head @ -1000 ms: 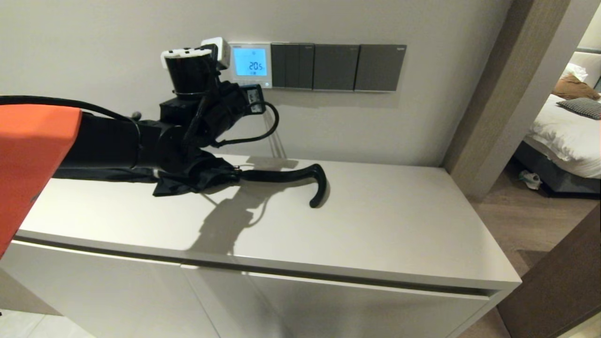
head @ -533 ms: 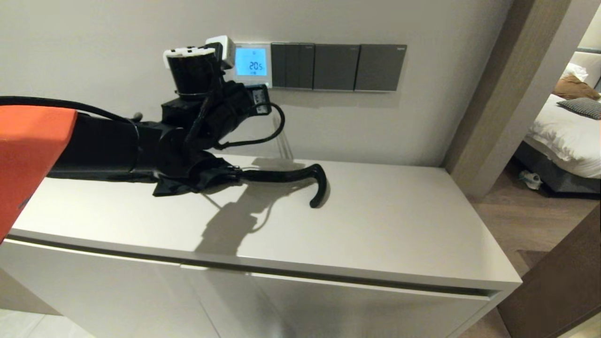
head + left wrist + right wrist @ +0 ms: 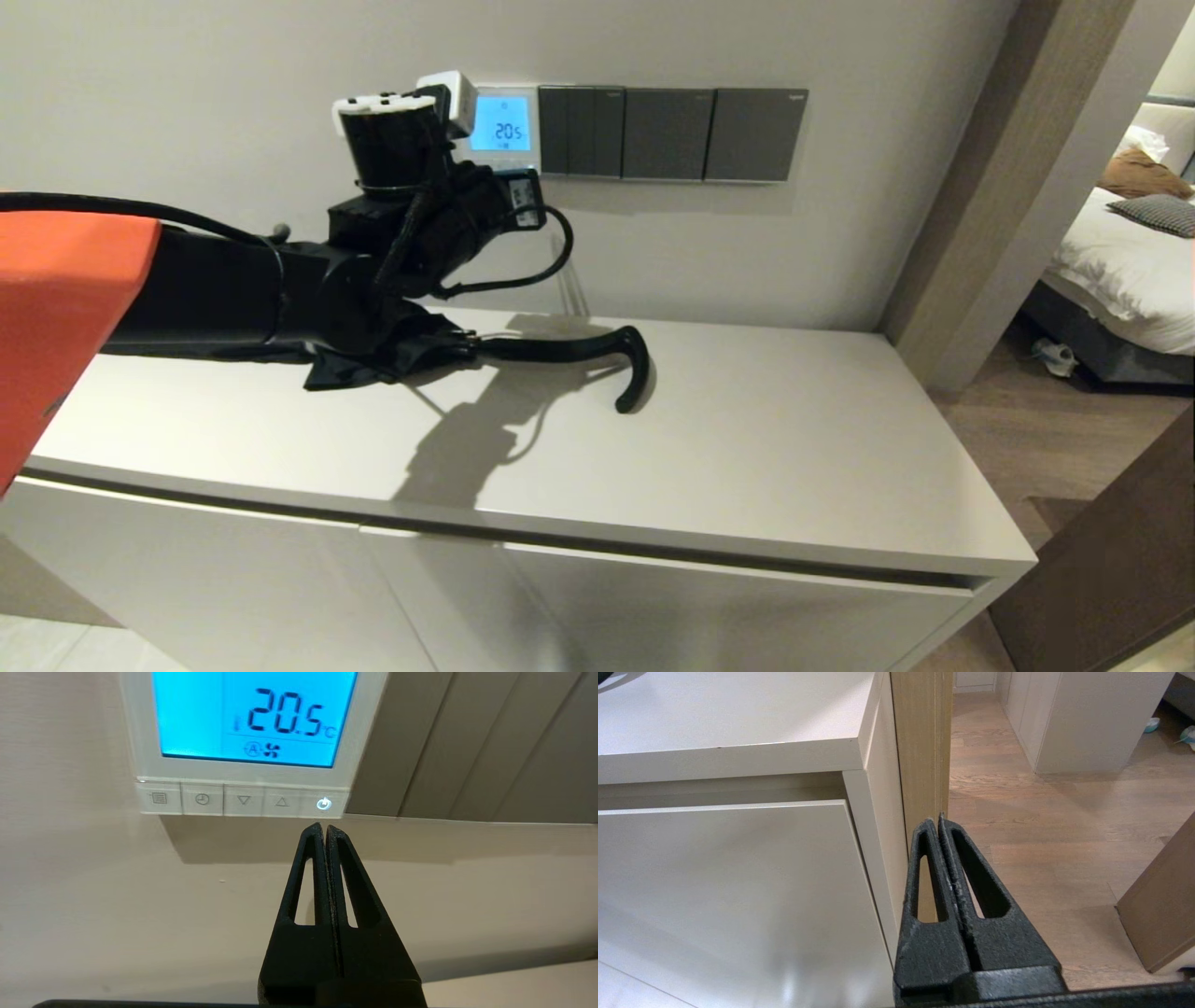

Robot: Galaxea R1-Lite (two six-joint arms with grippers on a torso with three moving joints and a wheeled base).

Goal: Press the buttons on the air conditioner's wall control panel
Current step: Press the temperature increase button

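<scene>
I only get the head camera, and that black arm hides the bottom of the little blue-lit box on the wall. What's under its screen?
Observer: A row of five buttons, seen from the left wrist.
Operator: Where's the claw?
Observer: The left gripper, fingers shut, points just below the power button.
Operator: Is it pressing?
Observer: I cannot tell if it touches.
Operator: The other claw?
Observer: The right gripper is shut, down beside the cabinet.
</scene>
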